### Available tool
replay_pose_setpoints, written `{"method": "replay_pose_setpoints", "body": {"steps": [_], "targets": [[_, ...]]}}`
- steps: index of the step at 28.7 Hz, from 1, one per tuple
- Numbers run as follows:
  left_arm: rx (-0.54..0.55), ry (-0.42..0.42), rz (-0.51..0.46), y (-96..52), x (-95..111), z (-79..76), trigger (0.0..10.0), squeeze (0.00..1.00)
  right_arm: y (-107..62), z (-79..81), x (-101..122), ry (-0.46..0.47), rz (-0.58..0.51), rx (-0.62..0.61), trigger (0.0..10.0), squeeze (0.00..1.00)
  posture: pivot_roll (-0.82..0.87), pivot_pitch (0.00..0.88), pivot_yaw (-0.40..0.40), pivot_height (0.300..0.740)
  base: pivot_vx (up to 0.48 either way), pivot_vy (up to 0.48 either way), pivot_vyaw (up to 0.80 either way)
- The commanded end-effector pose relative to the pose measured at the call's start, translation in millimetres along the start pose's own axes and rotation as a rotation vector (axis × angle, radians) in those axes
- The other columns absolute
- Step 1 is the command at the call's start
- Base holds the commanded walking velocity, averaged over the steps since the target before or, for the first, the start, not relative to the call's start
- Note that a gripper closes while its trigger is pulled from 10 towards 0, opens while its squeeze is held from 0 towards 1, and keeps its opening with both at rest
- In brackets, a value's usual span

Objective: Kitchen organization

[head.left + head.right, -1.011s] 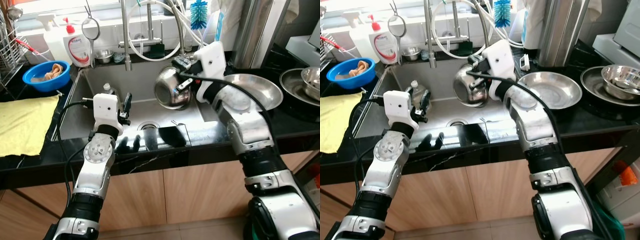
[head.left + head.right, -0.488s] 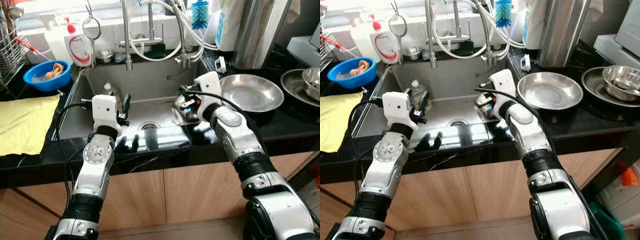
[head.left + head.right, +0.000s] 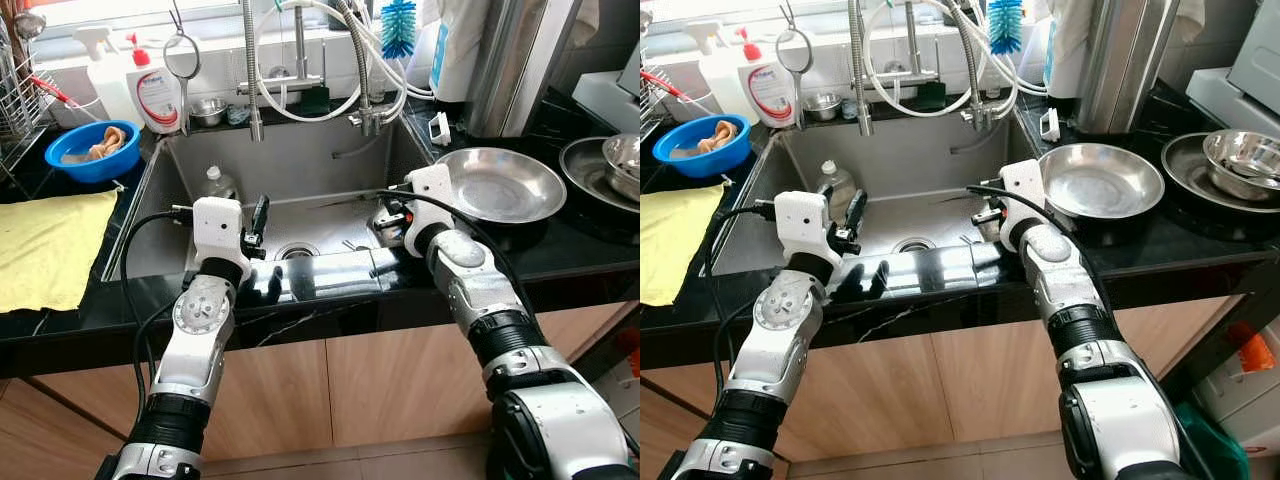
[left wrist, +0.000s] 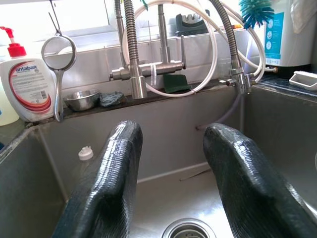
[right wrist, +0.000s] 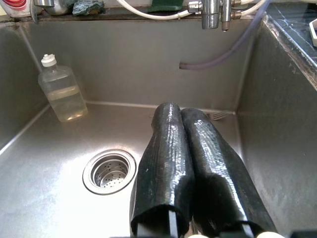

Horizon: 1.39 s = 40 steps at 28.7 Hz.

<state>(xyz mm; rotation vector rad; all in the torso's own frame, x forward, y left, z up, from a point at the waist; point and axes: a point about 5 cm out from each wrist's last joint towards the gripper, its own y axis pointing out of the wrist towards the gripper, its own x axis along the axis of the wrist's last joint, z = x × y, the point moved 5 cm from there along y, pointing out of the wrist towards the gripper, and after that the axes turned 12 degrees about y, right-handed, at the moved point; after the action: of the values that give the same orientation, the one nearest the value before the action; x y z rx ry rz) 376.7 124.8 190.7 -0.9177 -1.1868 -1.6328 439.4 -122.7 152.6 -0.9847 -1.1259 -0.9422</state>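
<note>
Left gripper (image 4: pixel 171 178): fingers spread apart, over the sink's near left side
Right gripper (image 5: pixel 190 124): fingers pressed together, holding a steel bowl, low in the sink's right side
Sink (image 3: pixel 300 165): a bottle (image 5: pixel 60 90) leans in its back left corner, drain (image 5: pixel 109 171) in the middle
Pan (image 3: pixel 500 185): on the counter right of the sink

We see the round steel bowl (image 3: pixel 623 160) on the dark worktop (image 3: pixel 560 245) cut off by the picture's right edge, and the yellow cloth (image 3: pixel 45 245) cut by its left edge.
</note>
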Motion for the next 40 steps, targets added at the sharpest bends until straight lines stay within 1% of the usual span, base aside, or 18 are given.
{"method": "replay_pose_setpoints", "body": {"steps": [1,2,3,4,5,6,7,13,16,19,20,21,24,27,30,35,38,40], "targets": [[0.002,0.008,0.003,-0.7,1.2,2.7,10.0,0.0,3.3,6.3,11.3,-0.004,-0.032,0.014,10.0,0.73,-0.14,0.0,0.083,0.74,0.0,0.0,0.0],[0.002,0.008,0.006,-1.5,0.4,3.1,10.0,0.0,3.3,7.1,11.1,-0.003,-0.034,0.017,10.0,0.9,-0.14,0.0,0.083,0.74,0.0,0.0,0.0],[0.003,0.009,0.008,-2.1,-0.2,3.3,10.0,0.0,3.2,7.6,10.3,-0.006,-0.035,0.019,10.0,0.7,-0.14,0.0,0.083,0.74,0.0,0.0,0.0],[0.003,0.009,0.008,-2.1,-0.2,3.3,10.0,0.0,3.2,7.6,10.3,-0.006,-0.035,0.019,10.0,0.7,-0.14,0.0,0.083,0.74,0.0,0.0,0.0],[0.004,0.01,0.01,-2.0,-0.3,3.7,10.0,0.0,3.2,7.7,10.3,-0.008,-0.037,0.018,10.0,0.15,-0.14,0.0,0.084,0.74,0.0,0.0,0.0],[0.005,0.01,0.01,-1.9,-0.3,3.9,10.0,0.0,3.2,7.7,10.4,-0.008,-0.038,0.018,10.0,0.15,-0.14,0.0,0.084,0.74,0.0,0.0,0.0],[0.005,0.01,0.011,-1.9,-0.4,4.0,10.0,0.0,3.1,7.8,11.0,-0.008,-0.044,0.018,10.0,0.0,-0.14,0.0,0.084,0.74,0.0,0.0,0.0],[0.004,0.009,0.012,-1.4,-0.4,3.5,10.0,0.0,1.3,7.8,16.8,-0.014,-0.079,0.003,10.0,0.0,-0.14,0.0,0.086,0.74,0.0,0.0,0.0],[0.004,0.009,0.013,-1.6,-0.3,3.3,10.0,0.0,-2.8,7.5,32.0,-0.039,-0.147,-0.019,10.0,0.0,-0.15,0.0,0.09,0.74,0.0,0.0,0.0],[0.004,0.009,0.018,-2.2,-1.7,3.4,10.0,0.0,-15.2,5.7,59.8,-0.011,-0.276,-0.053,10.0,0.0,-0.16,0.0,0.09,0.74,0.0,0.0,0.0],[0.004,0.008,0.018,-2.3,-1.8,3.5,10.0,0.0,-19.3,2.9,66.3,0.001,-0.306,-0.07,10.0,0.16,-0.16,0.0,0.09,0.74,0.0,0.0,0.0],[0.004,0.009,0.019,-2.4,-2.1,3.7,10.0,0.0,-24.5,-1.5,73.5,0.02,-0.339,-0.095,10.0,1.0,-0.16,0.0,0.09,0.74,0.0,0.0,0.0],[0.004,0.009,0.021,-2.6,-2.8,4.1,10.0,0.0,-41.4,-21.3,91.3,0.036,-0.43,-0.21,10.0,1.0,-0.17,0.0,0.092,0.74,0.0,0.0,0.0],[0.004,0.009,0.023,-2.5,-3.3,4.4,10.0,0.0,-66.9,-64.1,99.6,0.064,-0.492,-0.431,10.0,1.0,-0.18,0.0,0.09,0.74,0.0,0.0,0.0],[0.006,0.007,0.023,-1.8,-3.5,4.8,10.0,0.0,-83.0,-93.2,94.5,0.12,-0.499,-0.555,10.0,1.0,-0.19,0.0,0.087,0.74,0.0,0.0,0.0],[0.004,0.004,0.021,-1.9,-3.2,3.5,10.0,0.0,-87.0,-102.3,78.9,0.304,-0.478,-0.588,10.0,1.0,-0.19,0.0,0.085,0.74,0.0,0.0,0.0],[0.003,0.002,0.021,-2.5,-3.2,2.9,10.0,0.0,-84.1,-104.6,60.6,0.414,-0.43,-0.614,10.0,1.0,-0.17,0.0,0.081,0.74,0.0,0.0,0.0],[0.003,0.003,0.021,-2.5,-3.1,2.8,10.0,0.0,-82.9,-106.3,52.4,0.437,-0.404,-0.635,10.0,1.0,-0.17,0.0,0.079,0.74,0.0,0.0,0.0]]}}
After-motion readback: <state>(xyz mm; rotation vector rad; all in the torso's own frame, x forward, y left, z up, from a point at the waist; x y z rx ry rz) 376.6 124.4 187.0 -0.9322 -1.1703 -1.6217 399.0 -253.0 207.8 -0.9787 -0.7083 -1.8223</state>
